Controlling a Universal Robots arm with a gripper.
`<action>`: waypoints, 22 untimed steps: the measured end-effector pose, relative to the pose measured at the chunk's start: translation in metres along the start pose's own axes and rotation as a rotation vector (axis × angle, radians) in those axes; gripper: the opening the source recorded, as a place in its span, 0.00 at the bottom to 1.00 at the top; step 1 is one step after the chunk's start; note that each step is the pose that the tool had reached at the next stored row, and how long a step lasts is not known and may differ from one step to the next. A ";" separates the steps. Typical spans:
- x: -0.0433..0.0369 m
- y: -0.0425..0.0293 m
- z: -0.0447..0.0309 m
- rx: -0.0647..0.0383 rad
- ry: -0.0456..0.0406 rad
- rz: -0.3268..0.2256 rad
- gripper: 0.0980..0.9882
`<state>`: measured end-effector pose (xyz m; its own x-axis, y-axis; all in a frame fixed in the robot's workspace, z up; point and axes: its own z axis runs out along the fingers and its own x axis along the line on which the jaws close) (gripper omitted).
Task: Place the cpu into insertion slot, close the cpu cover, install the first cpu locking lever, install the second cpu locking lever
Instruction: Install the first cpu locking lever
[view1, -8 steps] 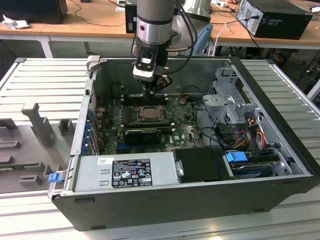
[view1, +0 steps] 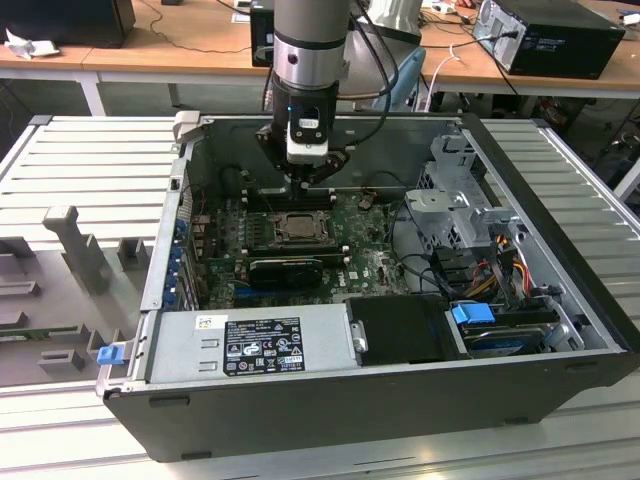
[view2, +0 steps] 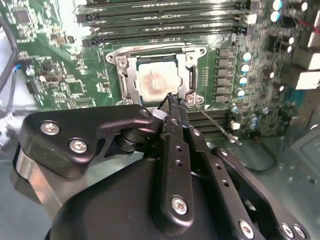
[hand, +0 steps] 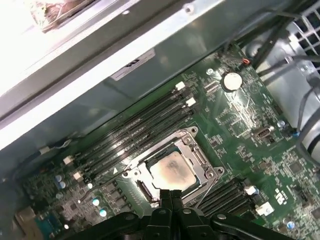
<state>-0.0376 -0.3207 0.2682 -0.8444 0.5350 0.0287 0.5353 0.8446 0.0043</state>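
Starting on the exterior view's left: grey moulded fixtures (view1: 80, 250) sit on the table, well apart from the jaws. Inside the open computer case (view1: 560, 290), the power supply (view1: 255, 345) lies near the front wall, well clear of them too. Now the middle, and here's the gripper (view1: 312, 172), hanging above the green motherboard (view1: 375, 262) with its jaws pressed together and nothing between them; both wrist views show the fingertips (view2: 171, 100) meeting. Just below and ahead of those jaws the cpu (view2: 156, 80) sits in the insertion slot (view1: 320, 225), dull top facing up. The cpu cover (view2: 129, 75) lies flat around it. A thin wire lever (view2: 215, 124) runs out from the socket corner, just beside the jaws. Beyond them lie the long memory slots (view2: 165, 25). Further right, the drive cage (view1: 455, 200), well apart
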 end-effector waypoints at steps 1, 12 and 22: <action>0.0000 0.0000 0.0001 0.001 0.0001 -0.030 0.01; -0.0001 0.0000 0.0011 0.009 0.0014 -0.327 0.01; 0.0003 -0.0002 0.0015 0.016 0.0024 -0.556 0.01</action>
<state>-0.0380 -0.3207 0.2667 -0.9995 0.0088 0.0287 0.0089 1.0000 0.0042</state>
